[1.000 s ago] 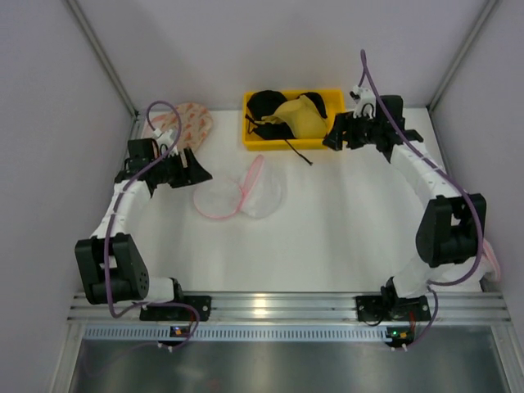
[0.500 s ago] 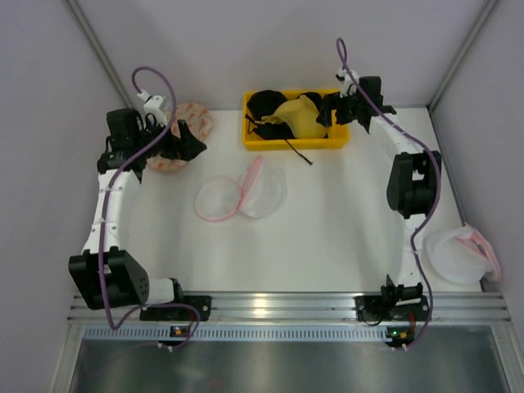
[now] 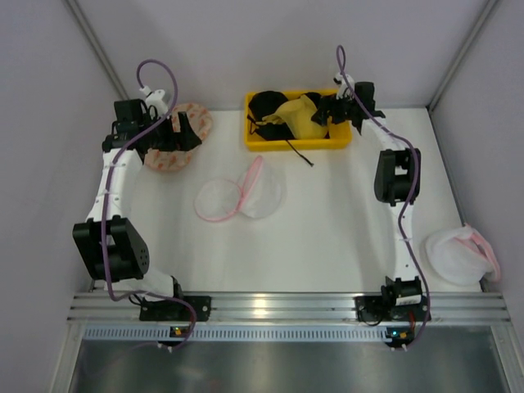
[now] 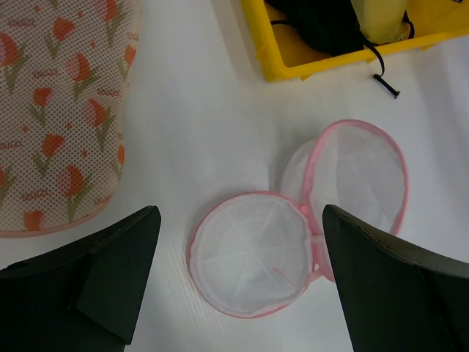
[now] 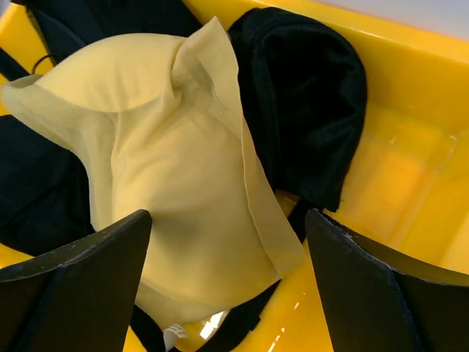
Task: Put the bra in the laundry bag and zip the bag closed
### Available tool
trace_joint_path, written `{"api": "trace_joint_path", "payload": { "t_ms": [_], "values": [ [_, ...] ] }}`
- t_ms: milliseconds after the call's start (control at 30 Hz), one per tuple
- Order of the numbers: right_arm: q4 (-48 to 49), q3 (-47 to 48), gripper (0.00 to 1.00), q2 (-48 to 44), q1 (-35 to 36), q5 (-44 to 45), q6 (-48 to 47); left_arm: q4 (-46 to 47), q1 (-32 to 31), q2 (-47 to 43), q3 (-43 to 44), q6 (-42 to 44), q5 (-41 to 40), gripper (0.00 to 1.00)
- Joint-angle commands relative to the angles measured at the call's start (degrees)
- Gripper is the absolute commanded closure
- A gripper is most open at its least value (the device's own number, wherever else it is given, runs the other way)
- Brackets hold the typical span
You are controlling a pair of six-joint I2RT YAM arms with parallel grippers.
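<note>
The mustard-yellow bra lies on top of black garments in the yellow bin; the right wrist view shows its padded cup up close. My right gripper hangs open just above it, fingers on either side of the cup, nothing gripped. The laundry bag lies unzipped on the table, one round mesh half spread flat and the other tilted up, with the pink rim showing. My left gripper hovers wide open at the far left, above and behind the bag, holding nothing.
A larger mesh bag with orange-red tulip print lies under the left arm. The yellow bin also holds black bras; a black strap trails over its front rim. Another white and pink mesh pouch sits at the right edge.
The left arm swung back towards the far-left corner and its gripper opened wide. The right arm stretched out over the bin, bringing its open jaws above the bra.
</note>
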Motion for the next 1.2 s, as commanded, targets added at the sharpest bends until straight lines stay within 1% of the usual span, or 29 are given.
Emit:
{"api": "trace_joint_path", "payload": {
  "t_ms": [0,133,233,333,400,433,500,533,600,633,667,700,833,1000,1100,1133,1167],
  "values": [
    [1.9,2.4,0.14,1.1,-0.3,-4.4,3.0,-0.4,-0.1,1.1,3.9,-0.4,-2.7,0.02],
    [-0.9,1.5,0.15,0.7,-0.3,-7.6,4.4,-0.4,-0.1,1.1,4.0,-0.4,-2.0,0.02],
    [1.0,-1.6,0.18,-1.4,-0.3,-5.3,5.0,-1.2,-0.1,0.8,4.3,0.8,-1.6,0.02],
    [-1.4,-0.1,0.19,-1.1,0.3,-5.0,3.7,-1.3,-0.1,-0.6,3.2,0.6,-1.4,0.02],
    [-4.0,2.4,0.25,-0.4,0.7,-5.0,2.0,-1.4,-0.1,-2.0,2.5,0.6,-1.4,0.02],
    [-4.3,2.6,0.32,-0.3,1.0,-5.0,1.2,-1.3,-0.1,-2.8,1.7,0.7,-1.5,0.02],
    [-5.2,2.6,0.42,-0.4,1.2,-5.0,0.0,-1.3,-0.1,-3.7,1.0,0.8,-2.2,0.02],
    [-5.4,2.6,0.55,-0.3,1.3,-5.1,-1.5,-1.3,-0.1,-4.2,0.7,0.8,-2.2,0.02],
    [-5.9,2.6,0.69,-0.4,1.2,-5.8,-2.6,-1.3,-0.1,-4.4,0.3,0.7,-2.3,0.02],
    [-5.7,2.6,0.87,-0.5,1.2,-6.4,-2.7,-1.3,-0.1,-4.5,0.3,0.6,-2.4,0.02],
    [-5.5,2.5,0.97,-1.1,1.1,-8.1,-2.4,-1.3,-0.1,-4.7,0.2,0.5,-2.5,0.02],
    [-4.5,2.2,1.0,-1.7,0.9,-8.4,-2.1,-1.4,-0.1,-4.8,0.2,0.5,-2.4,0.02],
    [0.9,-2.6,1.0,-7.6,0.4,-9.3,-0.4,-1.3,-0.1,-5.3,0.2,0.8,-2.6,0.02],
    [2.0,-3.8,1.0,-17.5,-0.4,-10.7,-0.7,-1.3,-0.2,-4.3,1.1,0.4,-1.8,0.02],
    [-1.3,-5.9,1.0,-24.0,-1.3,-12.3,-4.9,-1.2,-0.1,-3.4,1.8,0.5,-0.9,0.02],
    [-3.4,-7.5,1.0,-25.8,-1.6,-12.8,-9.8,-1.2,-0.1,-2.9,2.4,0.5,-0.7,0.03],
    [-5.5,-8.6,1.0,-29.3,-1.6,-12.9,-12.7,-1.2,-0.1,-2.8,2.4,0.6,-0.6,0.03]
  ]
}}
